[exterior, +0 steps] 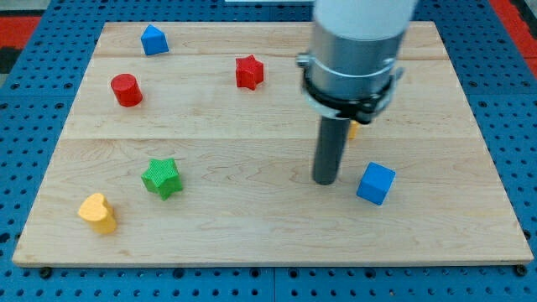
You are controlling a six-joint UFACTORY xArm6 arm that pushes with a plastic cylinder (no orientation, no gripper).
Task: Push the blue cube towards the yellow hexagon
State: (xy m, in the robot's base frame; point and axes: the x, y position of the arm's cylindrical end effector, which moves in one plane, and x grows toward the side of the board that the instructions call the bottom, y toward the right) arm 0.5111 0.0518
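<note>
The arm (357,50) is reaching down from the view's top, its wide pale grey housing ending in a black collar. From that collar the straight dark rod (329,149) is hanging upright, and my tip (325,181) is resting at its lower end, right of the view's centre

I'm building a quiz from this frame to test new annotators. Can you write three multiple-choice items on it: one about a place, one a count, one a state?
1. Where is my tip relative to the blue cube?
A. at the cube's left in the view
B. at its right
C. on top of it

2. How many red blocks lie on the wooden board?
A. one
B. two
C. three

3. Is my tip touching the blue cube?
A. yes, pressed against it
B. no, a gap shows
C. the cube hides it

Key: 1 A, the rod stands left of the cube. 2 B, a red cylinder and a red star. 3 B, bare wood shows between them.
</note>
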